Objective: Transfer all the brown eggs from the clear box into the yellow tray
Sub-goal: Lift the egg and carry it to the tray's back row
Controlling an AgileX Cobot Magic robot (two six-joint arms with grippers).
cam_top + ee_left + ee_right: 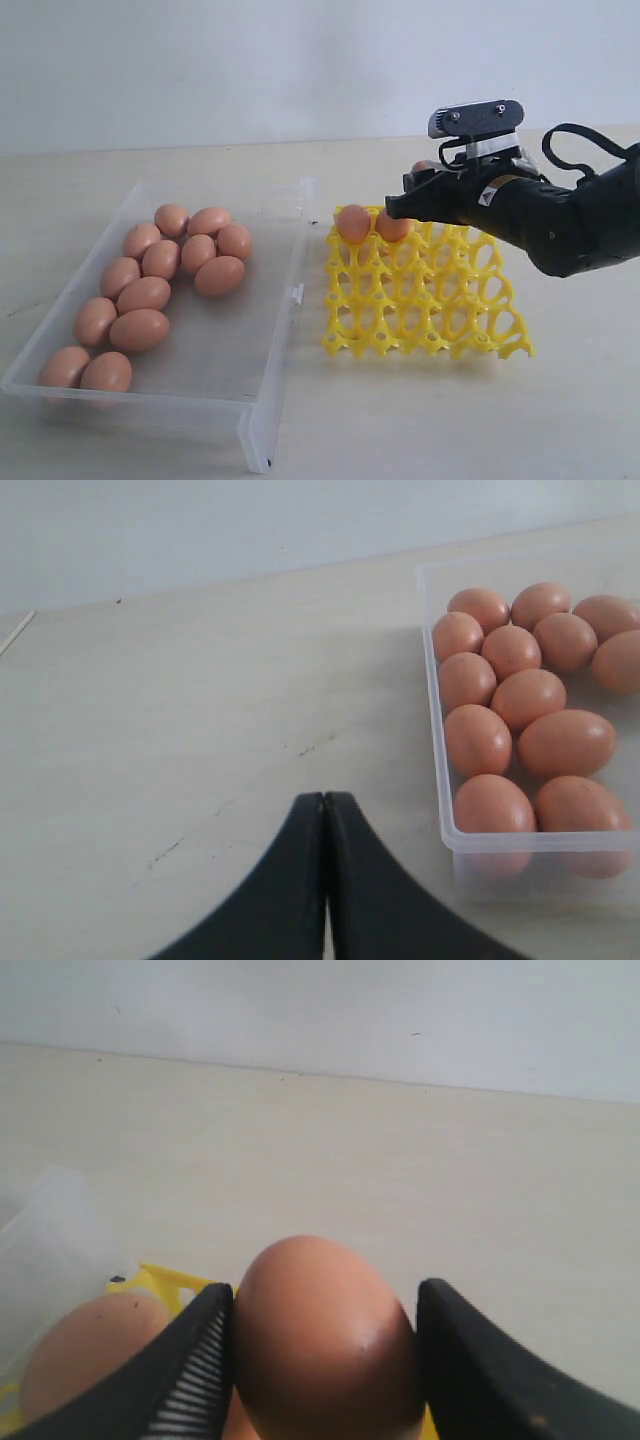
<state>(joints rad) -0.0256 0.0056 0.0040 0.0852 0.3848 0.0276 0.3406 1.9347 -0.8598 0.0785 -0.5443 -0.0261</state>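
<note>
Several brown eggs (145,295) lie in the clear box (150,400) on the left. On the right, the yellow tray (430,300) has two brown eggs (353,222) standing in its far left corner cup and the cup next to it. Beside those eggs, my right gripper (397,215) hangs over the tray's far edge, shut on another brown egg (320,1350) with a finger pressed on each side. The right wrist view also shows the corner egg (80,1360) and a bit of tray (165,1280). My left gripper (325,798) is shut and empty over the table, beside the clear box (432,730) and its eggs (528,695).
The clear box has a small clasp tab (297,293) on the wall facing the tray. A narrow strip of bare table separates box and tray. The right arm (570,225) reaches in from the right above the tray's far side.
</note>
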